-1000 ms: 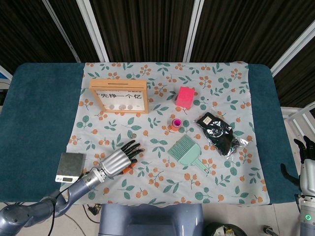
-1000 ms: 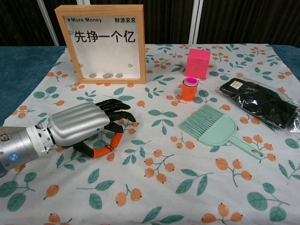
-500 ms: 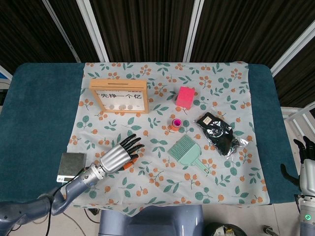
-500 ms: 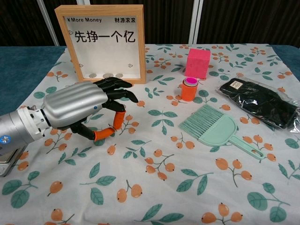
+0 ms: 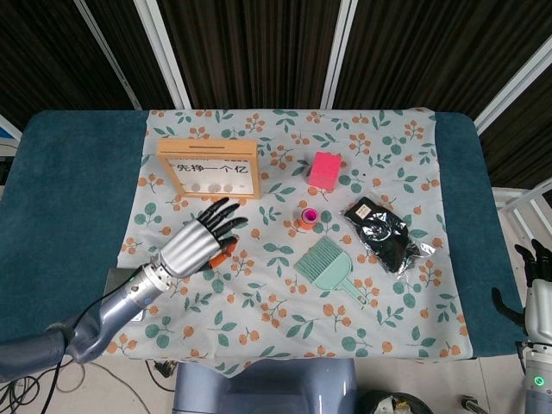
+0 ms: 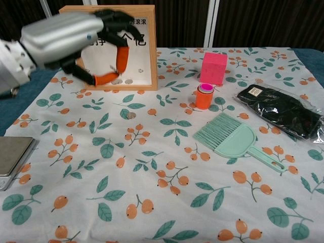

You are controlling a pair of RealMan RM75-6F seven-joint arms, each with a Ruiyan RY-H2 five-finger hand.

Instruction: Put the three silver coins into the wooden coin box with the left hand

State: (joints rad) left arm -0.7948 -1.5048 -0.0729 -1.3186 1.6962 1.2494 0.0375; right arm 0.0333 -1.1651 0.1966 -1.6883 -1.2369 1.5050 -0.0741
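The wooden coin box [image 5: 209, 148] [image 6: 147, 48] stands upright at the back left of the floral cloth, with three silver coins [image 5: 211, 185] along its bottom behind the pane. One more silver coin [image 6: 131, 115] lies on the cloth in front of the box. My left hand [image 5: 203, 235] [image 6: 71, 33] hangs in the air in front of the box, above the cloth. Its orange thumb tip and forefinger tip come close together in a ring. A silver coin is pinched between them. My right hand [image 5: 536, 280] idles off the table's right edge, holding nothing.
A small scale [image 6: 15, 157] sits at the cloth's left edge. A pink block [image 6: 213, 68], an orange cup [image 6: 204, 96], a mint hand brush [image 6: 230, 137] and a black packet [image 6: 281, 109] lie to the right of the middle.
My left hand has risen from the cloth and moved back toward the box. The coin on the cloth, covered by the hand before, now shows. The right hand is still.
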